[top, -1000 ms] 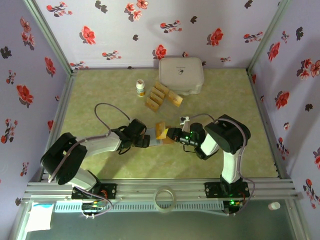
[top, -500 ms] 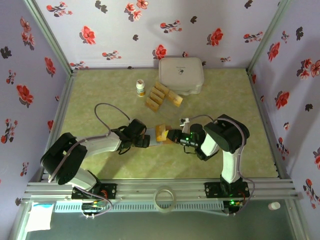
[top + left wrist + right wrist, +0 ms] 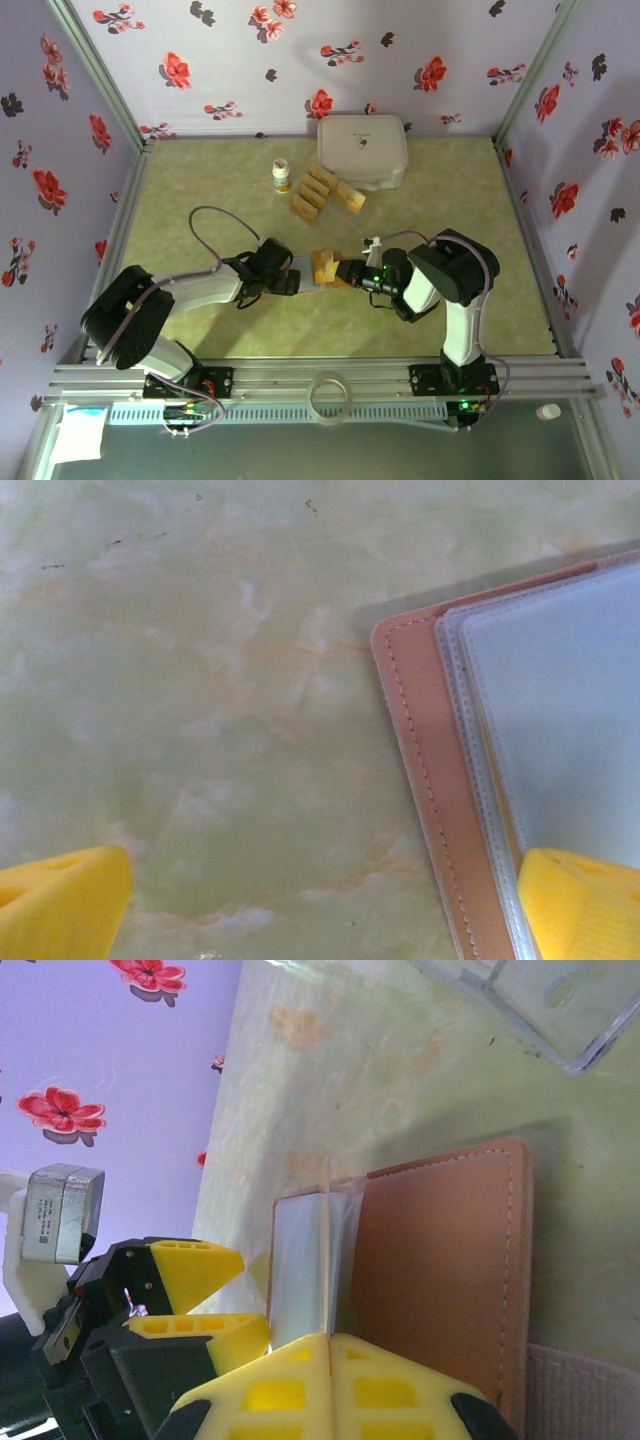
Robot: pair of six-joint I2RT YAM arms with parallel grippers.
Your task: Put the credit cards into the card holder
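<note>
The task looks to be at an early stage. Several credit cards (image 3: 310,197) lie in a loose row on the green table (image 3: 200,200), just in front of the white box (image 3: 362,150) and well apart from the card holder (image 3: 415,780). By that showing, most of the loading is left to do.

The card holder lies open and flat on the table near the middle front, between the two arms. One card (image 3: 328,1230) is in hand. The right gripper (image 3: 330,1360) has its fingers pressed together on the card's near edge. It holds the card nearly flat, broad face up, over the open holder, with the far end down at the greyish pockets (image 3: 300,1270) beside the pinkish-tan flap (image 3: 440,1260). Whether the tip has entered a slot or only touches the pocket edge cannot be told.

The left gripper (image 3: 320,900) is spread wide and grips nothing. It sits low at a corner of the holder, with one yellow fingertip (image 3: 580,900) over the pocket edge and the other over bare table. It is probably there to steady the holder.

As for what the containers hold:
- **Pockets:** in the left wrist view they look pale and translucent. No gold card is plainly seated in them, though cards deeper in the stack cannot be ruled out.
- **White box:** its lid is shut, so its contents are hidden.
- **Small capped bottle (image 3: 282,176):** it stands upright just beside the row of loose cards and plays no evident part in the task
</note>
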